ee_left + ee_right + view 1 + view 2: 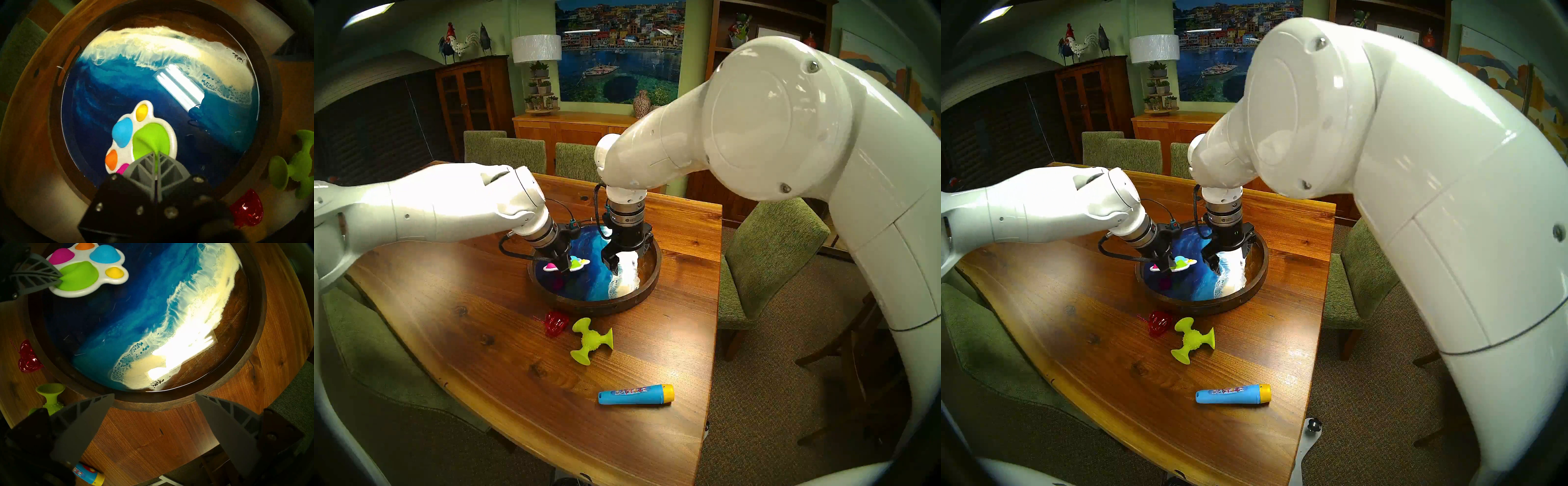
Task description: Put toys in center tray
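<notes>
Nearest, on the table, lies the blue tube with yellow cap (635, 394), rigid-looking and likely to roll; take it across its middle. Beyond sit the lime-green suction-cup toy (589, 340), probably soft and light, and the red faceted piece (556, 323), hard and slick-looking. Further on, above the round tray (619, 302), the left gripper (564, 265) pinches the paw-shaped pad (136, 135) by its squashy green bubble, while the right gripper (628, 259) hangs spread wide, empty.

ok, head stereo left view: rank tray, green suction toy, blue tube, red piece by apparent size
1. center tray
2. and 3. blue tube and green suction toy: too alike to rank, and the tube lies nearer the camera
4. red piece
</notes>
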`<state>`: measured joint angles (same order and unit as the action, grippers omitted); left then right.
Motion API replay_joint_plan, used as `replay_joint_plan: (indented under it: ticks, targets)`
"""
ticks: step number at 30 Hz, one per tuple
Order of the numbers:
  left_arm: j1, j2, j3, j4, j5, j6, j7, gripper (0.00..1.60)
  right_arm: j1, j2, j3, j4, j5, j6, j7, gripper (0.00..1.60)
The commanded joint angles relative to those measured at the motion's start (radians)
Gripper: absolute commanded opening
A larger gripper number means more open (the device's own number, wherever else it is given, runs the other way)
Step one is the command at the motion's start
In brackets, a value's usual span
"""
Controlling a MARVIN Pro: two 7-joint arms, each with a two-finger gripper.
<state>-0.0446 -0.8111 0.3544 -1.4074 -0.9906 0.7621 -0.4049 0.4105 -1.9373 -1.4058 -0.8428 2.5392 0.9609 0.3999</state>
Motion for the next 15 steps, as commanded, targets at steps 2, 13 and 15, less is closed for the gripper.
replay_joint_plan:
  ticks: [2,13,15]
  targets:
    - [-0.008,-0.119,-0.013,0.133,-0.015,0.024,-0.059,0.00,0.030,0.004,0.003,0.017,0.001,-0.001,0.003,1.60]
    - [-0.083,-0.015,-0.029,0.100,-0.033,0.053,-0.176,1.60,0.029,0.004,0.004,0.017,0.001,-0.001,0.001,1.60]
    - [-0.102,0.028,-0.038,0.075,-0.024,0.067,-0.192,1.60,0.029,0.004,0.004,0.017,0.001,-0.001,0.001,1.60]
